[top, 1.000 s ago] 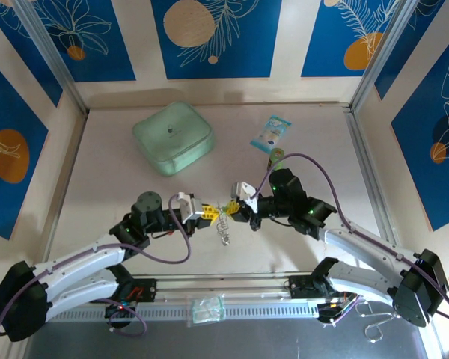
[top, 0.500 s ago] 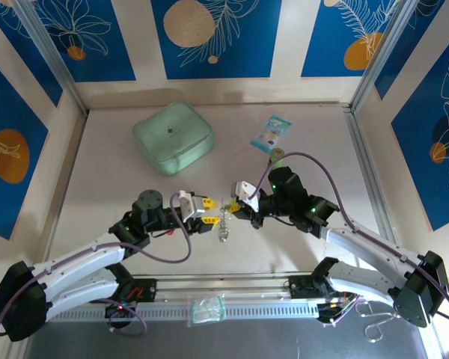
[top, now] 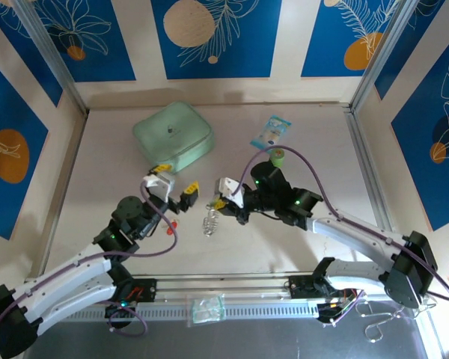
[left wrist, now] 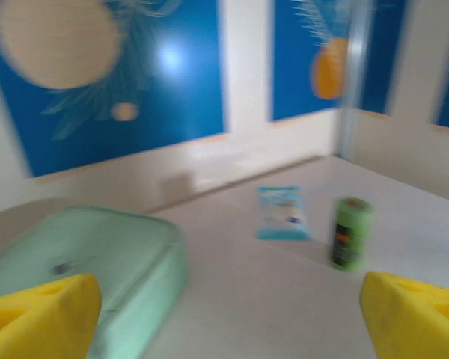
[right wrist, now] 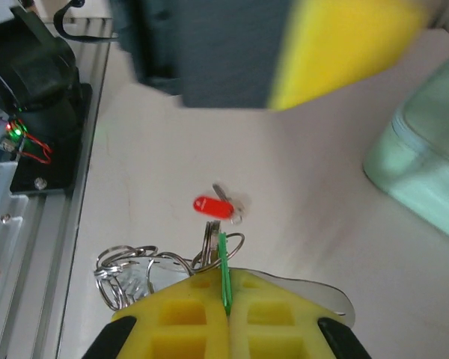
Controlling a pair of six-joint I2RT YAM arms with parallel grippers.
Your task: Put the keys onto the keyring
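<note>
Left gripper (top: 181, 192) has swung back toward 10 o'clock, fingers now apart; red key (right wrist: 212, 206) loose on table (top: 299, 224), at 8 o'clock of right gripper (top: 218, 203); right gripper clamped on green key (right wrist: 224, 271), keyring (right wrist: 131, 271) dangling; step likely finishing with green key; next needs precise regrasp.

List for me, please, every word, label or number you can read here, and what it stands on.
No text is readable.
The blue packet: printing present, too blurred to read.
The green cylinder: dark label, too blurred to read.
The mint-green pouch: small mark on top, too small to read.

red key (right wrist: 212, 206): glossy plastic | green key (right wrist: 224, 271): smooth plastic | keyring (right wrist: 129, 271): shiny metal
</note>
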